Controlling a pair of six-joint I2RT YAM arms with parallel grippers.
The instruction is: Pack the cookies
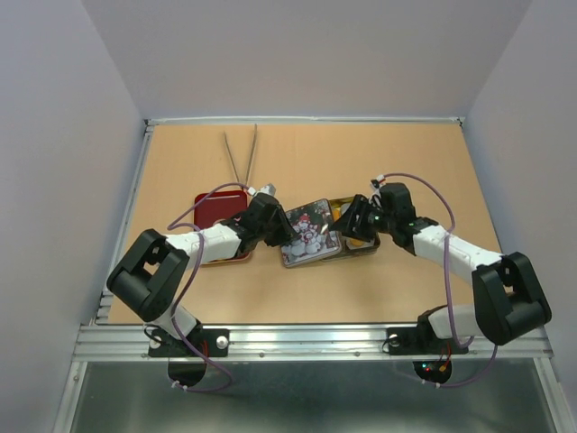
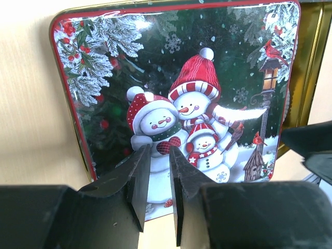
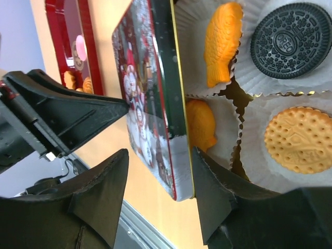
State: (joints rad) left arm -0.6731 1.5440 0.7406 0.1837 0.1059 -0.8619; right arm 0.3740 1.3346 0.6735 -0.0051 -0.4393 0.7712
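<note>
My left hand (image 2: 159, 150) is drawn narrow, its two black fingers almost together with only a slit between them and nothing in it. It sits low at the near edge of the rectangular tin lid printed with three snowmen (image 2: 181, 98), I judge so as to steady or nudge that lid rather than pinch it. My right hand (image 3: 160, 155) stands at a middling width with one finger on each side of the lid's right edge. There is desk showing between the outer finger and the rim, so it straddles the lid and is not clamped on it. The lid lies only partly across the shallow gold tin (image 2: 311, 62), probably because it has to be slid square over the base before it will seat, which would explain one hand at each end. The cookies (image 3: 298, 140) are mostly inside that tin, each in its own white fluted paper cup (image 3: 244, 72). There are two orange fish-shaped ones, a round orange one with a dotted face and a dark round sandwich biscuit, and the cups keep them apart. A few more, one pink and some orange, lie in the red rectangular tray (image 1: 209, 209) to the left on the wooden desk (image 1: 361, 153), so packing looks unfinished to me. The thin metal tongs (image 1: 242, 153) rest farther back, well apart from both hands. The only writing I can read is OREO, pressed into the dark biscuit. The lid carries pictures only: snowmen, a red bird, a lantern and a birdhouse.
</note>
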